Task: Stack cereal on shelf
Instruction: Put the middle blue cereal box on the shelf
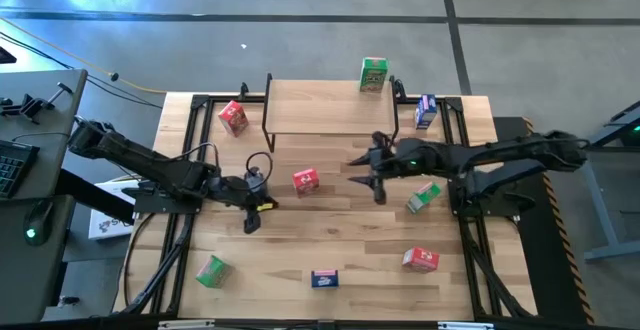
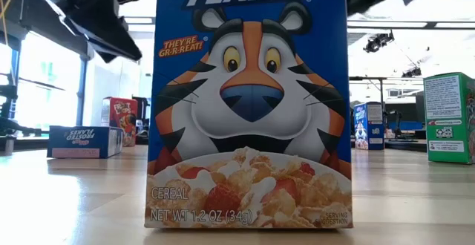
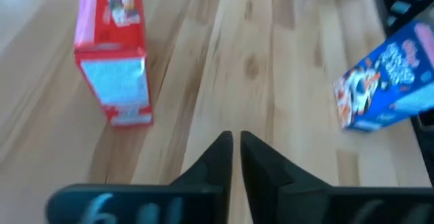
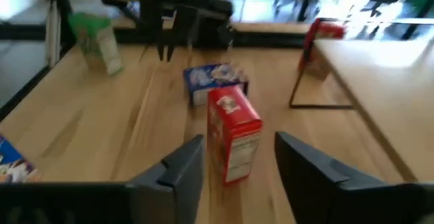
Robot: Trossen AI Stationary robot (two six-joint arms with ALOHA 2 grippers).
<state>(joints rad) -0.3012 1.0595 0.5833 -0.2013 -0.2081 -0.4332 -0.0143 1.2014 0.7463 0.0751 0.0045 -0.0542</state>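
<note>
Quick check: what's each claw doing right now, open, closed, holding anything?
Left claw: closed, empty.
Right claw: open, holding nothing, a red cereal box standing ahead of and below its fingers.

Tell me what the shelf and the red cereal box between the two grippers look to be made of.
The shelf: the top looks like light, matte wood with visible grain; the thin black legs look like metal, though painted.
The red cereal box: it looks like thin printed cardboard, with sharp folded edges and a faint sheen on its colour print.

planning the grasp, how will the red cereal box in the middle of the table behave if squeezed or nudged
The red cereal box stands upright on a narrow base, so a sideways nudge would probably tip it. It looks like thin cardboard, likely light and crushable. The right gripper's open fingers are still short of it and above it.
</note>
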